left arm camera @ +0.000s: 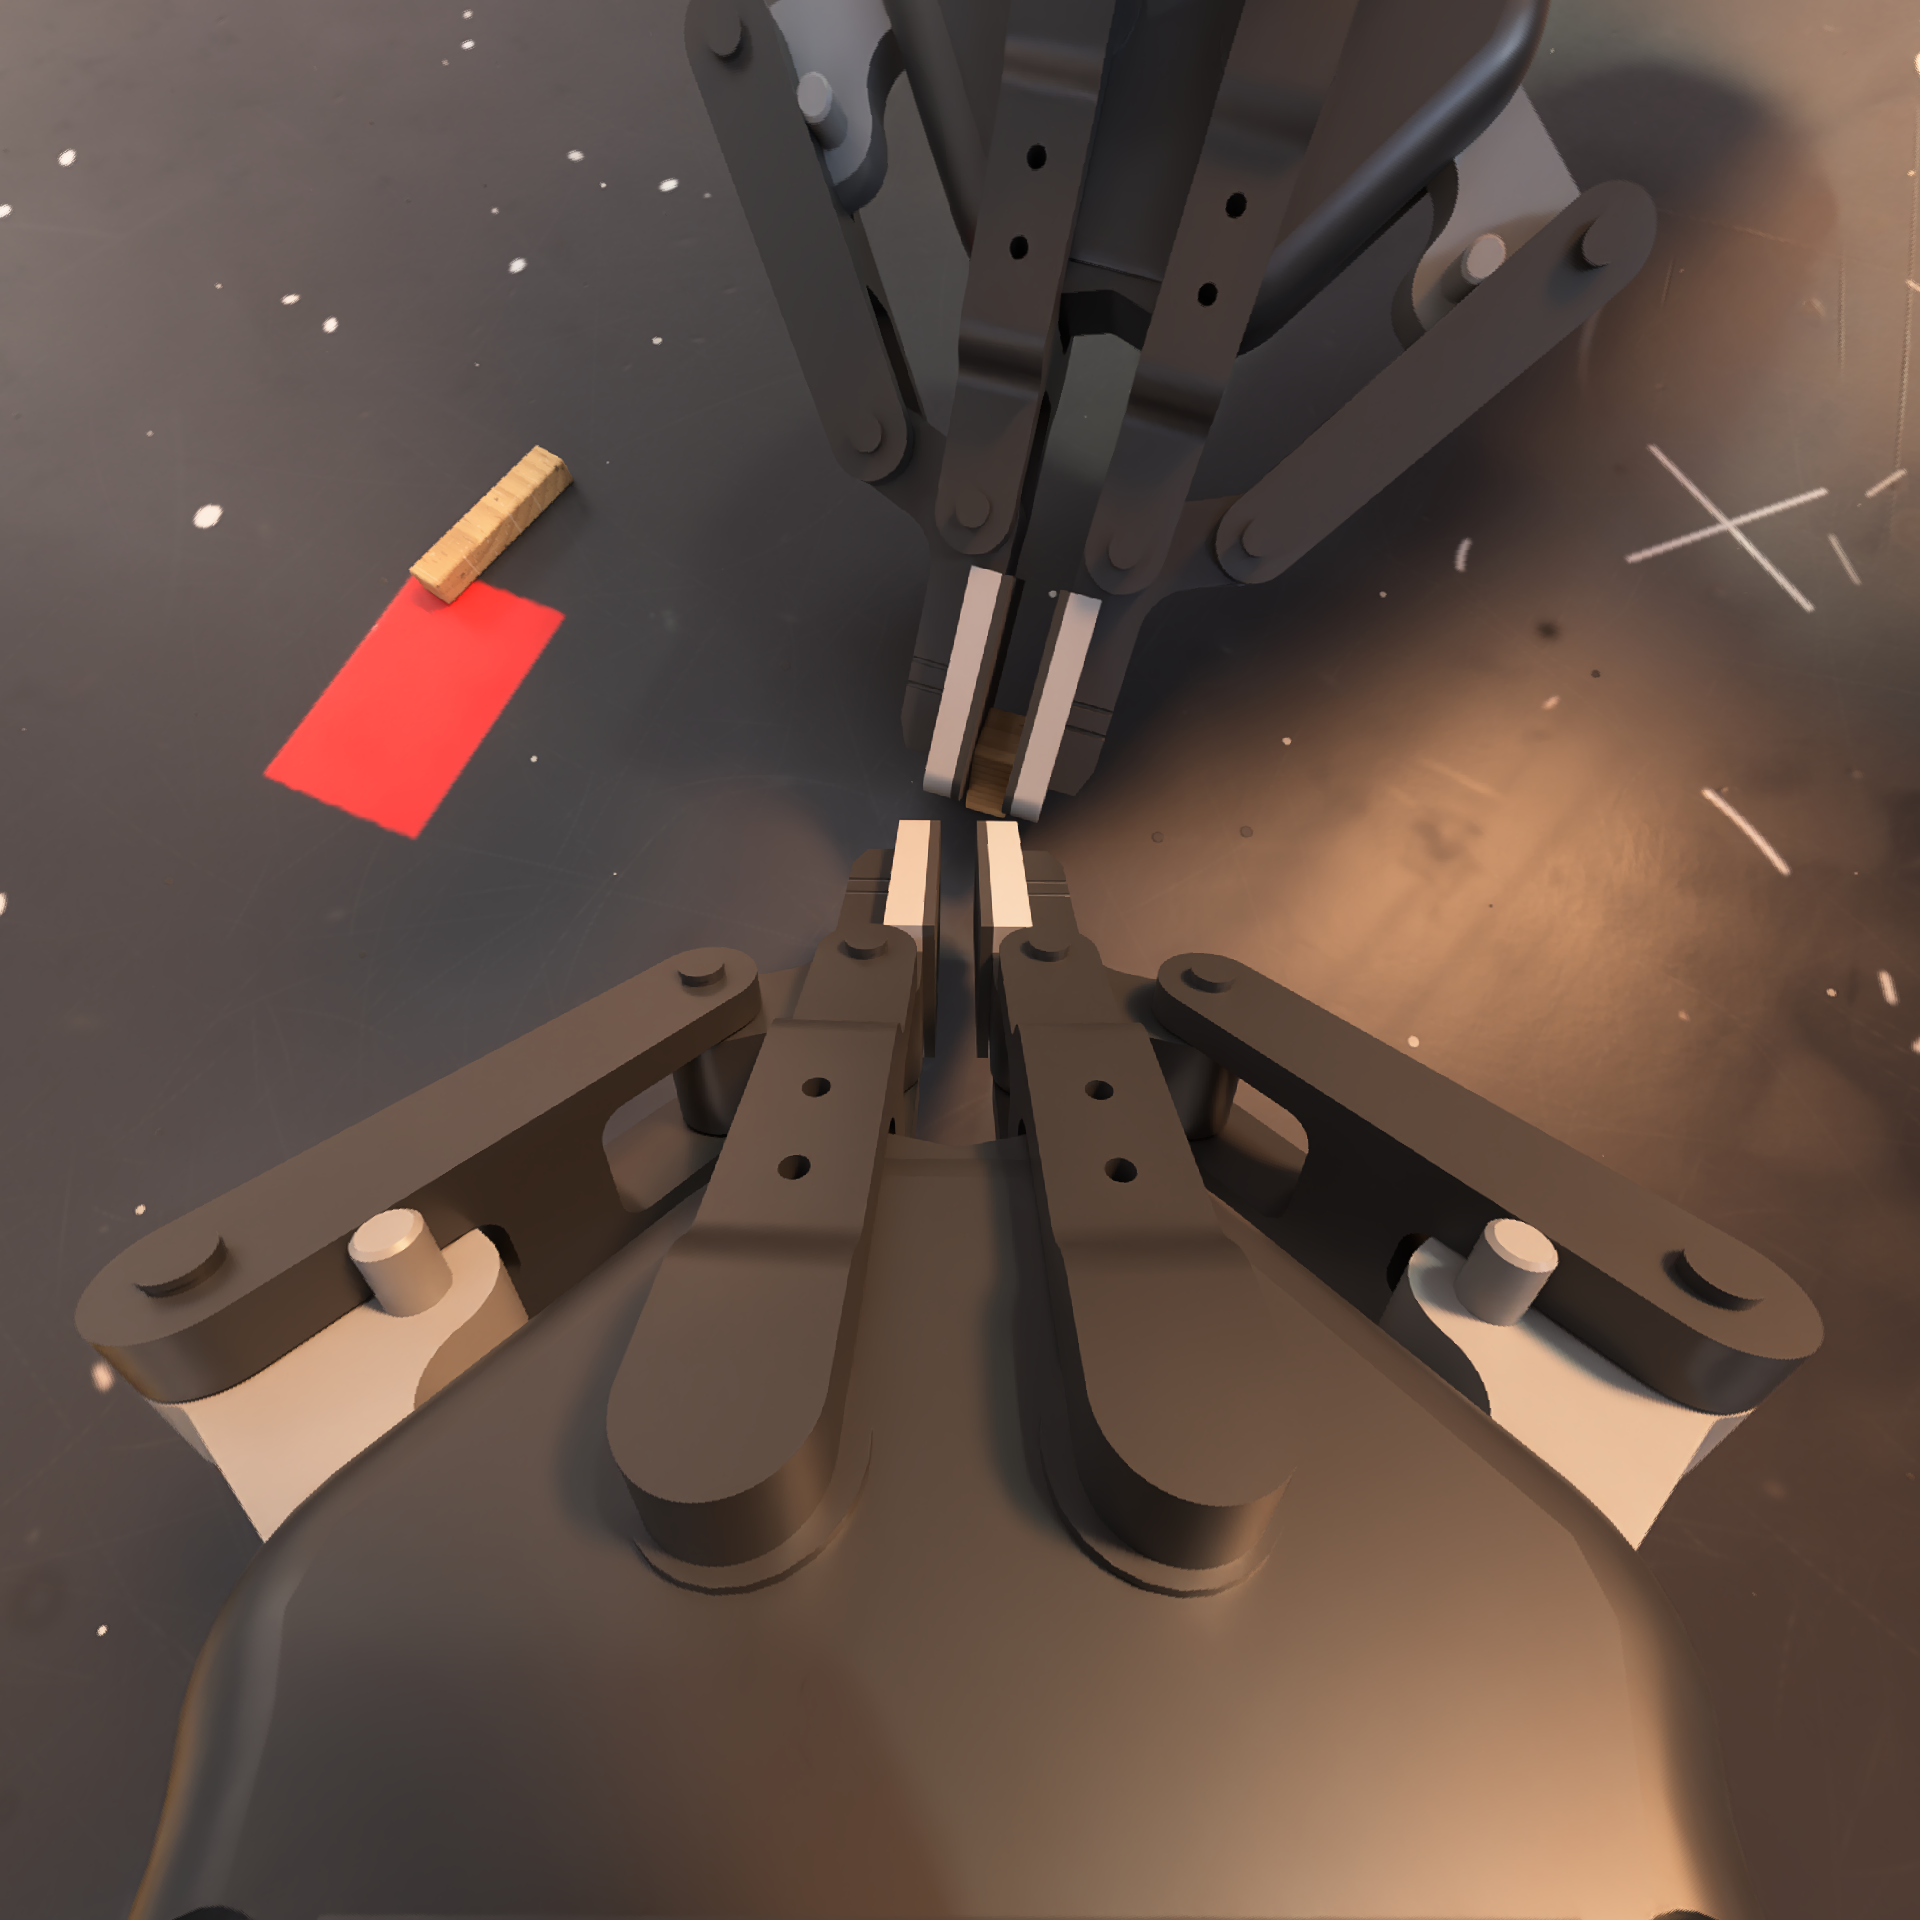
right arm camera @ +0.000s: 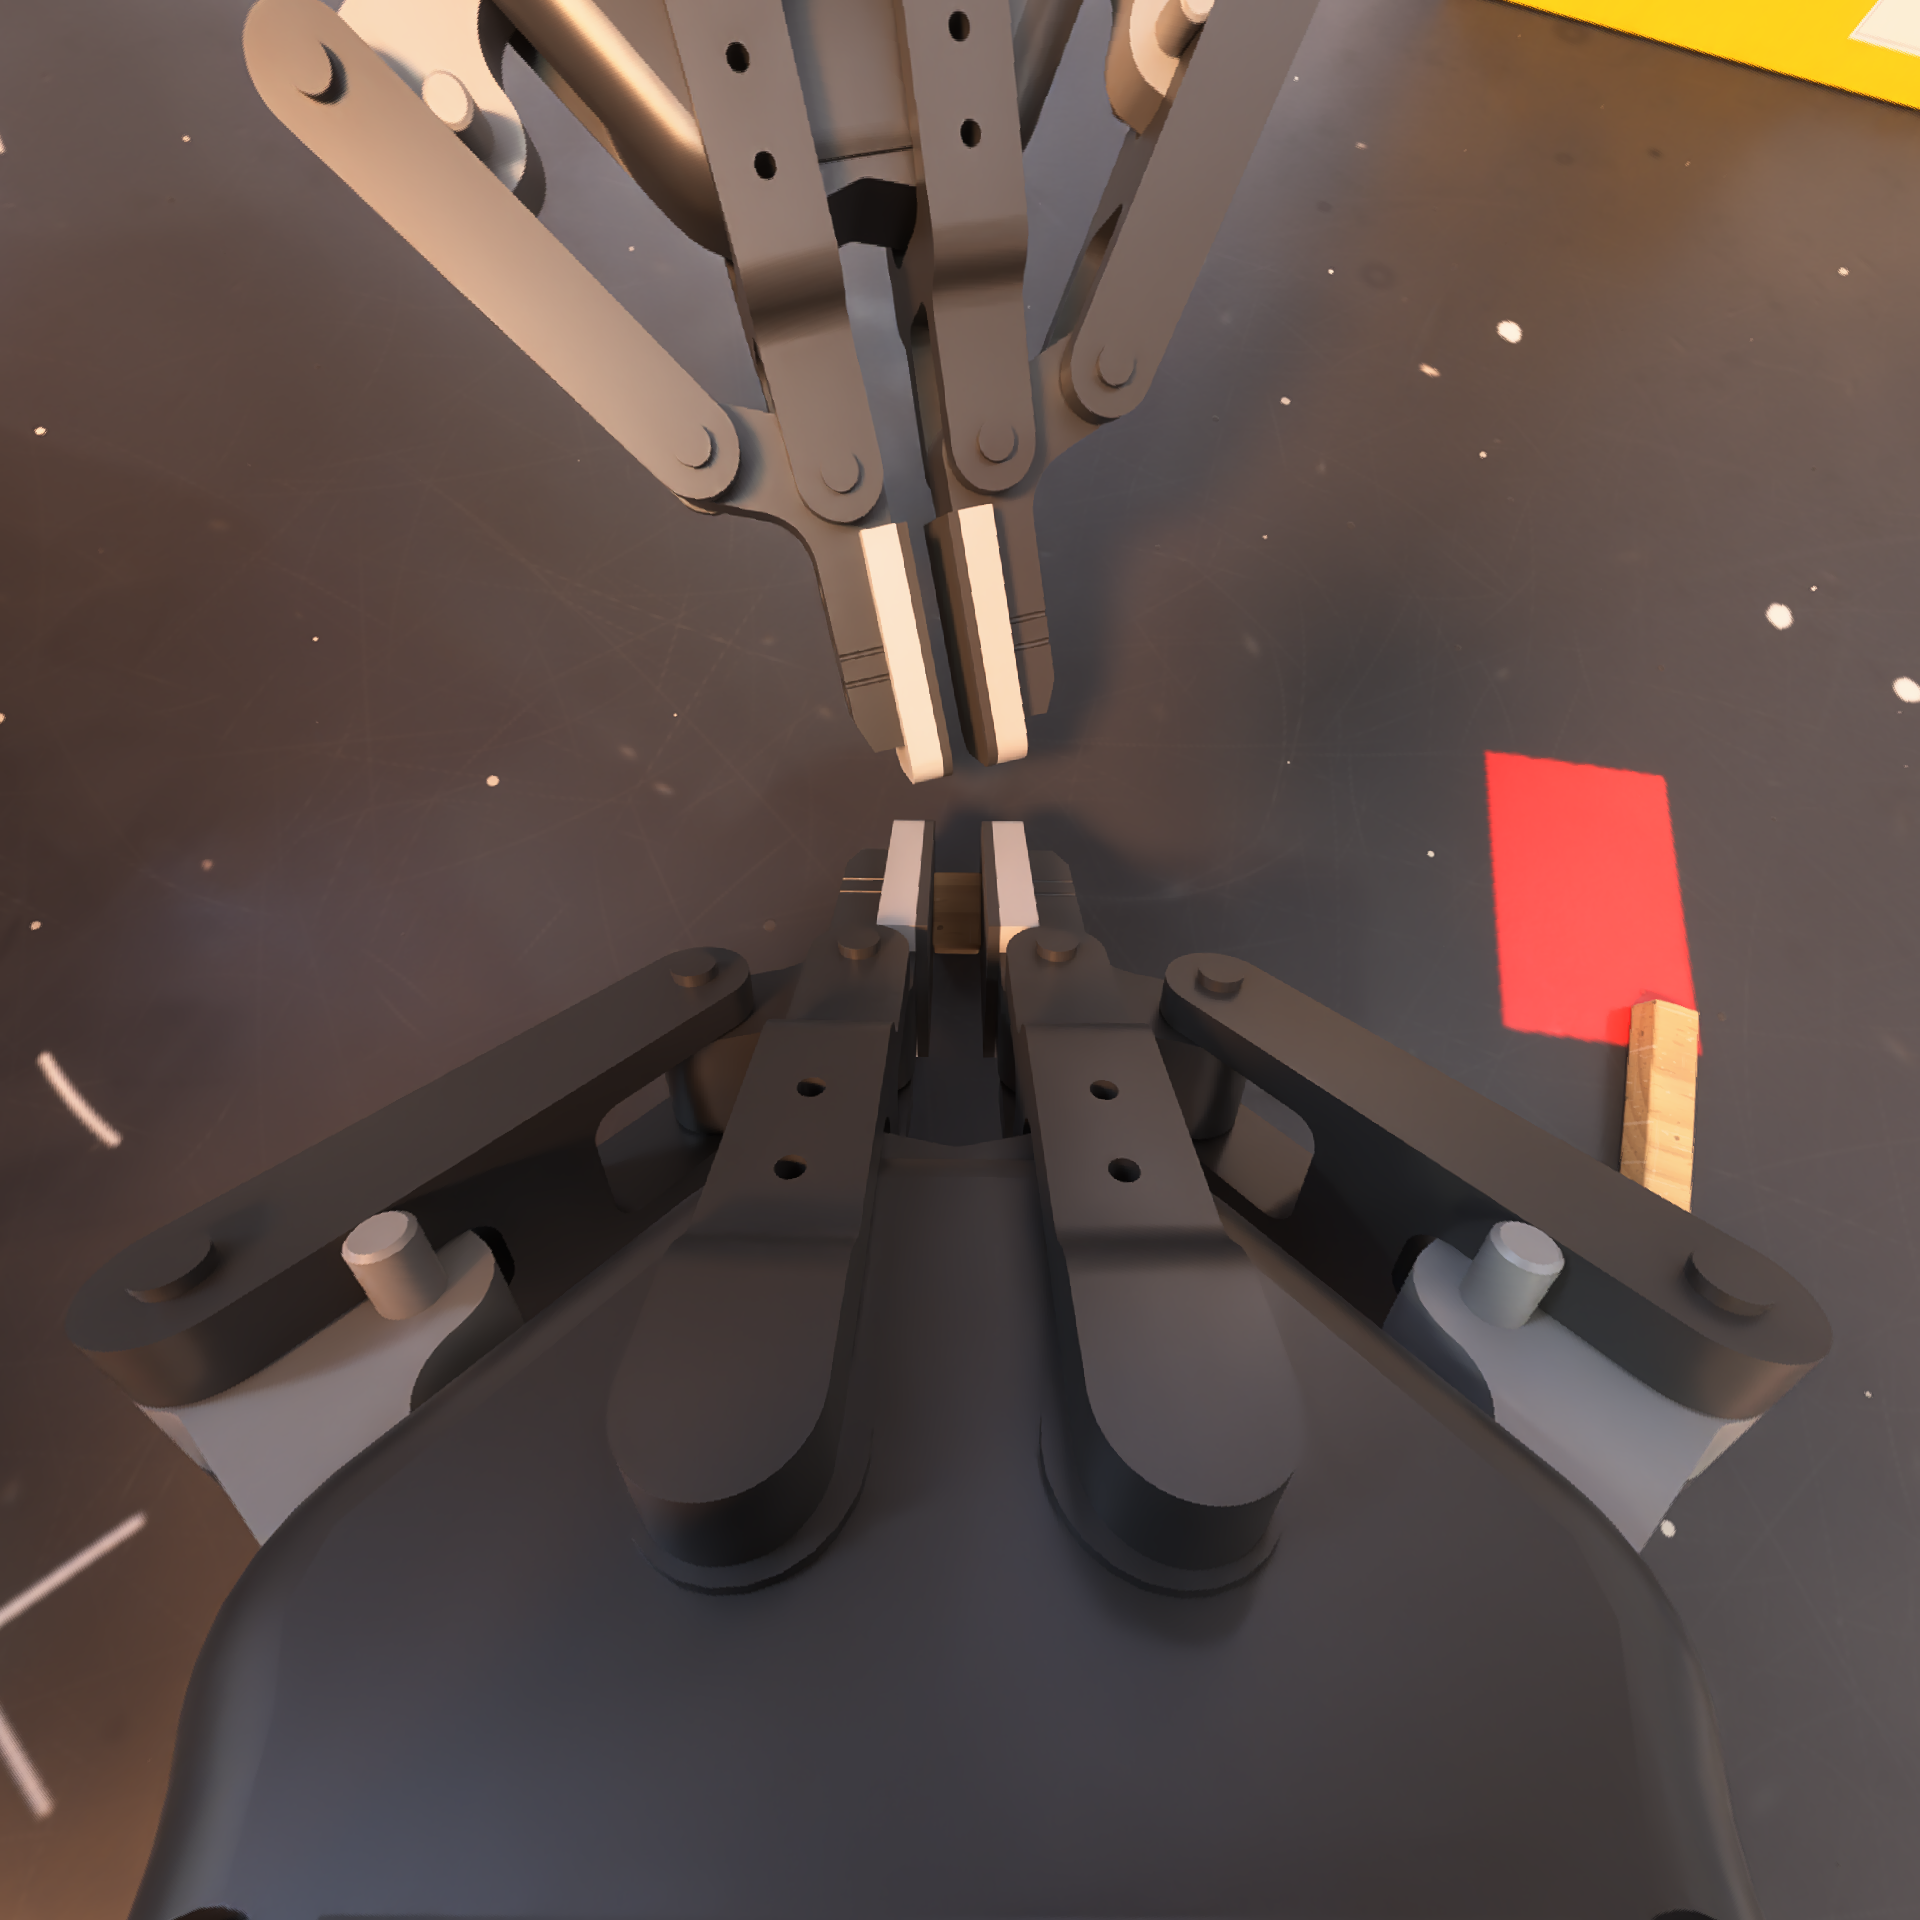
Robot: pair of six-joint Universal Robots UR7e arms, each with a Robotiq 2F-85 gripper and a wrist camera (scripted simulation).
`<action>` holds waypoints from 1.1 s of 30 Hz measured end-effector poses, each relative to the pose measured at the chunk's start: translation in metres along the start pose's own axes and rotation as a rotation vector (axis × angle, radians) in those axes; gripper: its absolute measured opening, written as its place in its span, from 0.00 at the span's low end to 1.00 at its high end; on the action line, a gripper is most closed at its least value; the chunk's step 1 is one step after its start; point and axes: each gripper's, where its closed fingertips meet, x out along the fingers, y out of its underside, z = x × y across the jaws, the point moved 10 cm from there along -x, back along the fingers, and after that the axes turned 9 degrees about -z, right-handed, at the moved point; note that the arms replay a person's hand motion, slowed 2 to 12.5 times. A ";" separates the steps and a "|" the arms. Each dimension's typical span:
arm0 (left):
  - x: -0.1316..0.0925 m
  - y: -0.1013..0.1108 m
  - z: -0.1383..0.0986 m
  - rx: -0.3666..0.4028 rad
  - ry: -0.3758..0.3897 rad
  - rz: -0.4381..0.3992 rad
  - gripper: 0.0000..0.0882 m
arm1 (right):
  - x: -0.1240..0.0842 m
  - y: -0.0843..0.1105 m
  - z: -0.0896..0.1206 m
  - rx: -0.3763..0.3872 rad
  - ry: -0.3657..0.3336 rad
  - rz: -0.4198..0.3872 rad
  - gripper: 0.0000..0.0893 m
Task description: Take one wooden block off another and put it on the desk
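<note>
Our right gripper (right arm camera: 956, 883) clamps a wooden block (right arm camera: 957, 912). Our left gripper (left arm camera: 958, 878), nearly closed, holds nothing. Another block (left arm camera: 491, 523) touches a red patch (left arm camera: 416, 707).

The dark scuffed desk (left arm camera: 312, 260) carries a red patch (left arm camera: 416, 707) — one wooden block (left arm camera: 491, 525) (lying flat) overlaps its corner.

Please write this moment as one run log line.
right gripper: shut on wooden block | left gripper: shut, empty | second block: on desk

Small wooden block (right arm camera: 957, 912) clamped between pincer pads, long pale wooden block (left arm camera: 491, 525) lying flat on desk
</note>
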 end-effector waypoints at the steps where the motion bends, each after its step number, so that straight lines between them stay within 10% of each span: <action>1: 0.000 0.000 0.000 -0.001 0.001 0.003 0.07 | 0.000 0.000 0.000 -0.001 0.000 0.000 0.10; 11: 0.002 -0.002 0.002 0.004 0.031 0.038 0.07 | -0.001 0.000 0.000 -0.005 0.011 -0.001 0.30; 33: 0.003 -0.008 0.011 0.024 0.074 0.124 0.07 | -0.005 0.003 0.001 -0.047 0.072 -0.006 0.36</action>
